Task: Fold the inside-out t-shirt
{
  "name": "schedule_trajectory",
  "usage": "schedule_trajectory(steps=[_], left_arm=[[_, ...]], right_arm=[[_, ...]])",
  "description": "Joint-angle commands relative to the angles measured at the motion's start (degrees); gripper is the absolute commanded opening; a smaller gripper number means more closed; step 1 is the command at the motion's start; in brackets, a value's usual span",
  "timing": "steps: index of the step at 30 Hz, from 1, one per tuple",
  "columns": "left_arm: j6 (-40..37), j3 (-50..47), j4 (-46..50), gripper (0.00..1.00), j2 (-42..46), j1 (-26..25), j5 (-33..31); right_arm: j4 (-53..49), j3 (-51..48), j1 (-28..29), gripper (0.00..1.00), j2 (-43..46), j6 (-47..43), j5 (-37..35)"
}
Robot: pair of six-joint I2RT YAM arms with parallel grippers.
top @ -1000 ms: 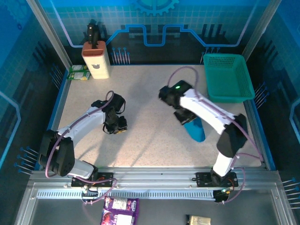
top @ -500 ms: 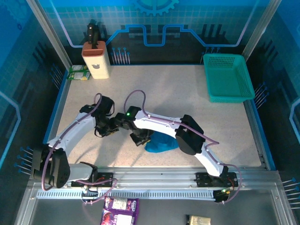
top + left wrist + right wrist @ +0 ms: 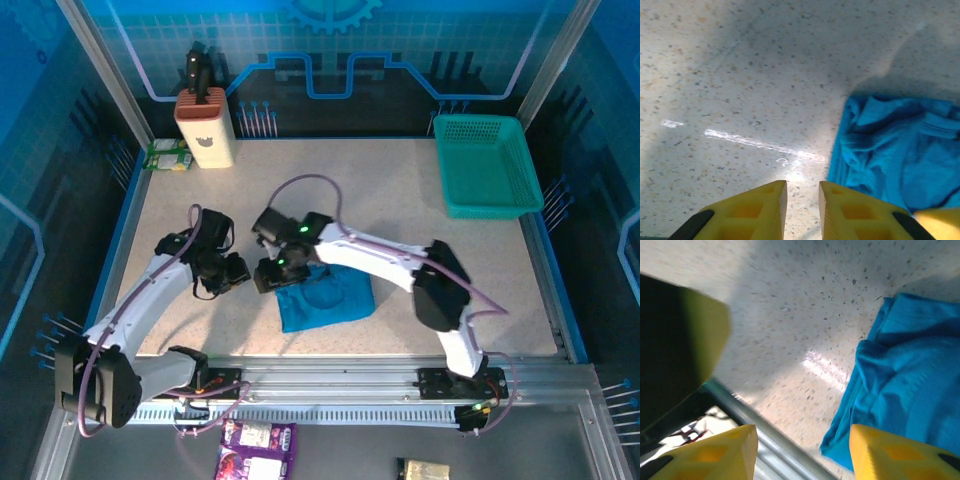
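Left pincer (image 3: 802, 186): jaws narrowly parted and empty, above the bare counter (image 3: 350, 190), just left of the inside-out t-shirt (image 3: 325, 298). Right pincer (image 3: 802, 432): jaws wide and empty, over the shirt's left edge. The t-shirt lies rumpled near the counter's near-middle. Teal basket (image 3: 485, 165): far right corner, well apart.

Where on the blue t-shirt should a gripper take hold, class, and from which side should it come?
On the t-shirt, take the bunched edge nearest the left gripper, coming in low from the robot's left. There the cloth piles into raised folds that a pinch can probably catch; its middle lies flat on the table.
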State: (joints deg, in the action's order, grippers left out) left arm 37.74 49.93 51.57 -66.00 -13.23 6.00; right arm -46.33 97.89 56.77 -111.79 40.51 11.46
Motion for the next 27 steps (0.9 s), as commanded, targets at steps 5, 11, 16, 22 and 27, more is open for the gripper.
schedule_trajectory(steps=[5, 11, 16, 22, 27], left_arm=[[11.39, -4.05, -13.49, 0.21, -2.23, -11.24, 10.27], [15.7, -8.0, -23.6, 0.19, -10.16, -18.23, 11.84], [13.23, -8.09, -24.46, 0.17, -17.63, -17.97, 7.59], [6.56, -3.91, -21.84, 0.16, -23.05, -14.7, 1.51], [2.41, -2.13, -21.9, 0.17, -22.22, -10.67, 2.65]], right_arm=[[14.41, -25.04, -16.49, 0.5, 17.32, -1.78, 18.2], [17.5, -35.66, -27.94, 0.49, 18.24, -7.21, 27.76], [17.28, -39.75, -30.46, 0.48, 16.73, -7.34, 22.29], [21.33, -45.56, -33.46, 0.48, 22.97, -4.15, 18.95], [21.41, -47.17, -35.83, 0.47, 25.43, -5.41, 18.27]])
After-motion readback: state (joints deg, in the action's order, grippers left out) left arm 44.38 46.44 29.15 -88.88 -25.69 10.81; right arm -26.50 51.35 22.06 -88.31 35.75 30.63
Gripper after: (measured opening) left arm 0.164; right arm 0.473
